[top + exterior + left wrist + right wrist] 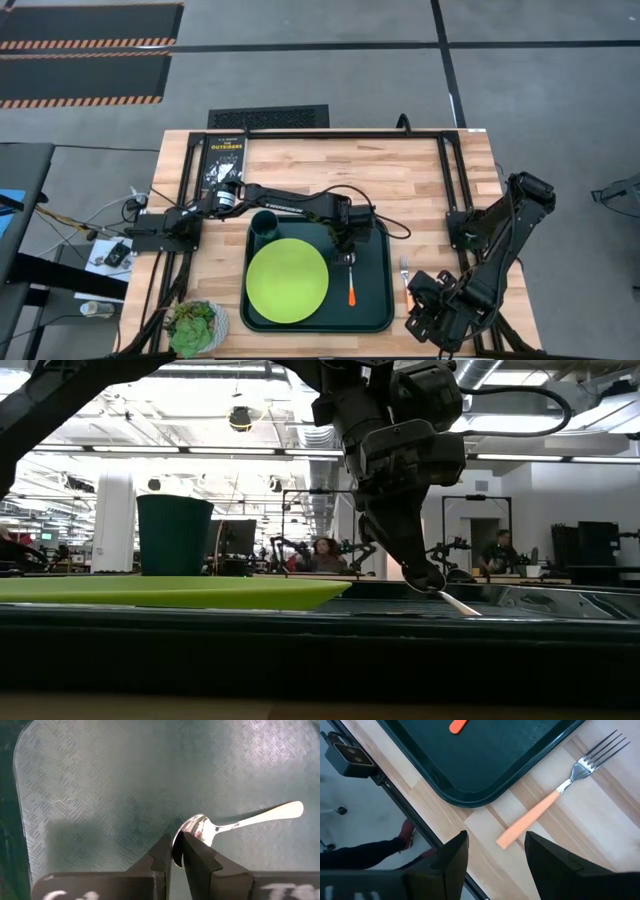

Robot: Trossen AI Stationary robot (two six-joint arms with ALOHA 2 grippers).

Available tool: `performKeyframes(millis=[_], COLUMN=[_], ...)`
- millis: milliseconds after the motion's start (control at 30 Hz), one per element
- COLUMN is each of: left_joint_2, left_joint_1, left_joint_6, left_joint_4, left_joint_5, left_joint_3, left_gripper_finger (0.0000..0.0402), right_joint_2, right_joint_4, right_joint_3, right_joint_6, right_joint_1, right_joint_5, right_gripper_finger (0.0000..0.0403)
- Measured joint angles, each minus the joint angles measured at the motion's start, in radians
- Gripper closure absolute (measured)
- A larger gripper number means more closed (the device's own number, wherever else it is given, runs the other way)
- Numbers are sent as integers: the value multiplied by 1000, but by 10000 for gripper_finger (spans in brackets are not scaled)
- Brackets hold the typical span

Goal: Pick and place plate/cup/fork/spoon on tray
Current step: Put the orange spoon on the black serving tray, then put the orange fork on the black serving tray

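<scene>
L tool (172, 851) pinches spoon (235, 824) bowl on tray (380, 300); plate (287, 281), cup (265, 223) adjacent.

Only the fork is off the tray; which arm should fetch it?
Right. The right gripper hangs open just above the fork, beside the tray; the left gripper is at the spoon on the tray.

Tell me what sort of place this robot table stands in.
Probably a large open robotics lab or workshop. The low view shows a high ceiling with strip lights and people seated at further rigs behind the table; the high view shows a grey floor with hazard-striped mats beyond the wooden table.
</scene>
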Motion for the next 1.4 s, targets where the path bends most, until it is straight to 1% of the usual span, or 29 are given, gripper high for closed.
performKeyframes(millis=[333,467,867,933,1000,1067,1133,1233,1400], left_joint_2=[0,0,0,0,0,0,0,0,-3], left_joint_1=[0,0,0,1,5,9,18,26,-9], left_joint_6=[9,15,15,2,-28,-84,-154,-225,-255], left_joint_4=[0,0,1,5,15,21,12,0,-3], left_joint_5=[-1,-19,-20,-20,-19,-15,16,80,87], left_joint_3=[0,0,0,0,0,3,16,47,125], left_gripper_finger=[370,363,342,340,339,339,339,340,355], right_joint_2=[0,0,0,0,0,0,0,0,0], right_joint_4=[0,0,-9,-17,-36,-59,-78,-82,-82], right_joint_3=[0,0,0,0,0,0,0,0,0], right_joint_6=[-1,-1,-3,15,74,138,178,188,202], right_joint_1=[0,0,0,-1,-10,-23,-32,-39,-37], right_joint_5=[19,19,23,24,12,-34,-76,-80,-82], right_gripper_finger=[187,187,187,187,187,187,187,187,187])
